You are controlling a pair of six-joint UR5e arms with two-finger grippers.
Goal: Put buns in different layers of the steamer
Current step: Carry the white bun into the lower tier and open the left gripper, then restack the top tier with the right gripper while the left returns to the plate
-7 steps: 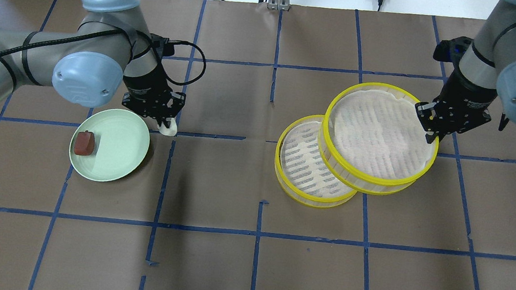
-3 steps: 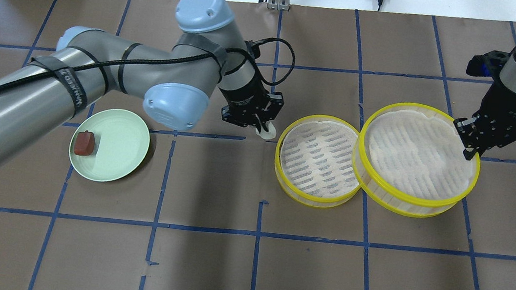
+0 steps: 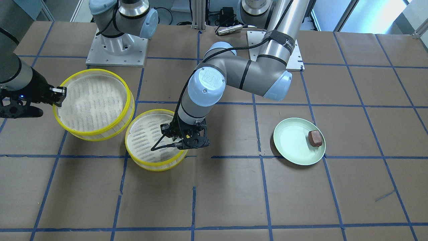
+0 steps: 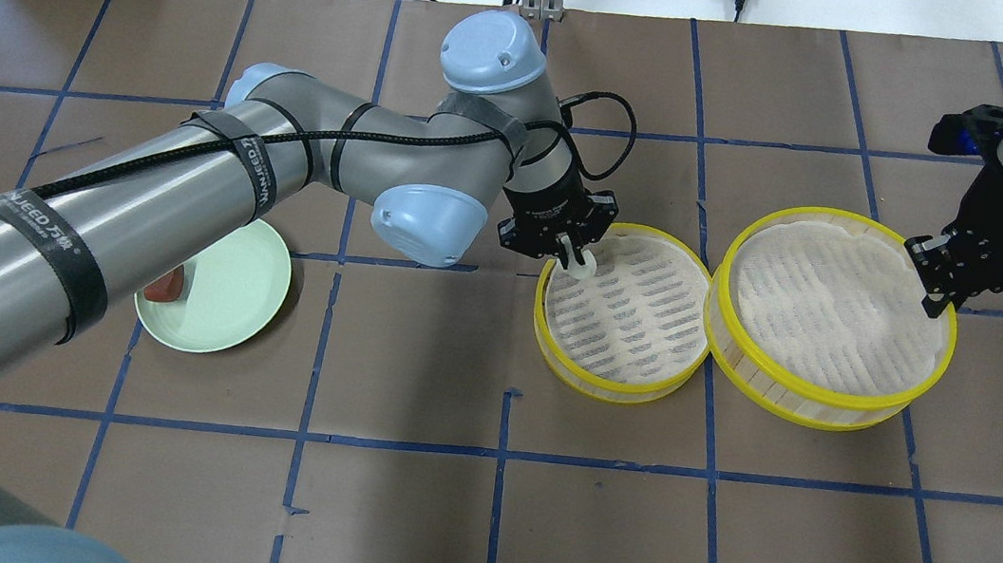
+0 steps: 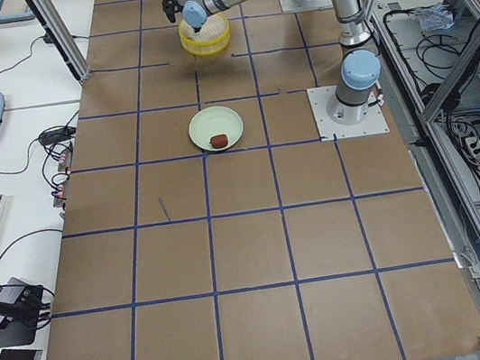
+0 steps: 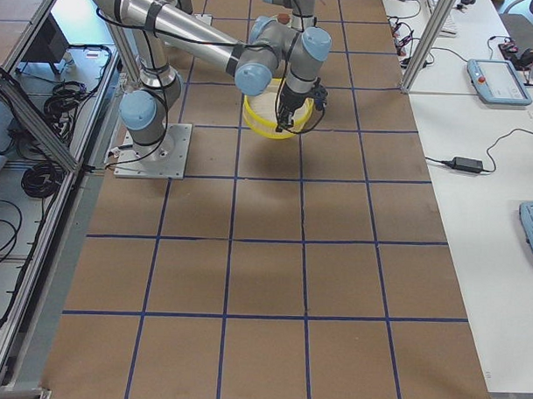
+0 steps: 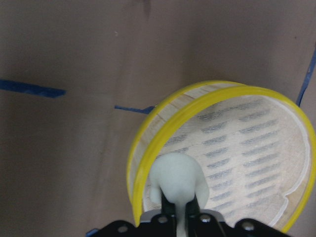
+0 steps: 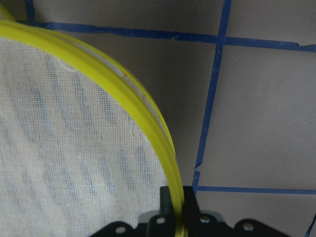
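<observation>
My left gripper is shut on the white bun and holds it over the far-left side of the lower steamer tier. The left wrist view shows the bun over the tier's striped floor. My right gripper is shut on the yellow rim of the other steamer tier, which is held in the air, higher than the first. The rim runs between the jaws in the right wrist view. The reddish-brown bun lies on the pale green plate.
The plate sits left of centre, partly under my left arm's forearm. Brown paper with blue tape lines covers the table. Cables lie beyond the far edge.
My left arm has carried the white bun from beside the plate rightward to the lower tier. My right gripper has pulled the upper tier off to the right, so it now hangs in the air to the right of the lower one.
</observation>
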